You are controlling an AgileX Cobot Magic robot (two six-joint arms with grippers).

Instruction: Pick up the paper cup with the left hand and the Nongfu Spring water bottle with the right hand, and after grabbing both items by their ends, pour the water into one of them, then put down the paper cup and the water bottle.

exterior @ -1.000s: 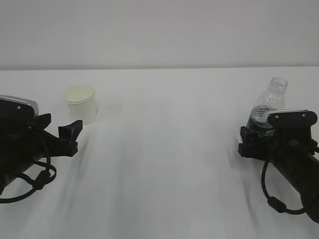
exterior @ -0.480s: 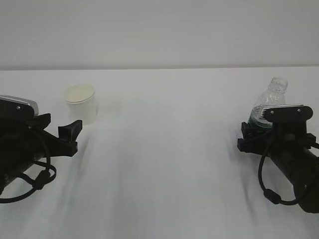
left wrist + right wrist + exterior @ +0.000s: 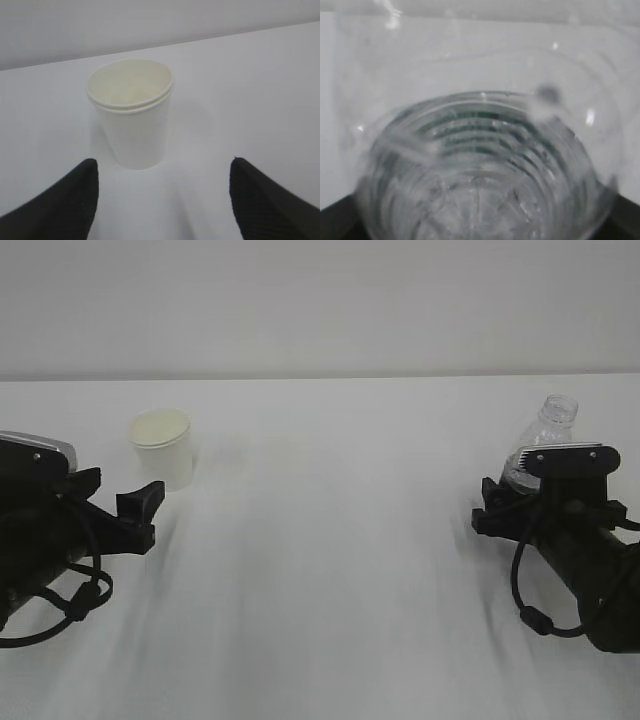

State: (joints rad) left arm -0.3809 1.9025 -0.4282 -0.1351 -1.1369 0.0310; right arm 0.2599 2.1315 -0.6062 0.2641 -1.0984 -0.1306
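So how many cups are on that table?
1. The paper cup stands upright on the white table, far left, just beyond the left gripper. In the left wrist view its rim looks doubled, possibly two nested.

Bare white table point(image 3: 330, 570) lies between the paper cup point(image 3: 162, 447) and bottle point(image 3: 545, 435), with nothing blocking

One paper cup point(image 3: 162, 446), one water bottle point(image 3: 545, 435), and two end effectors: left point(image 3: 140, 516), right point(image 3: 497, 508).
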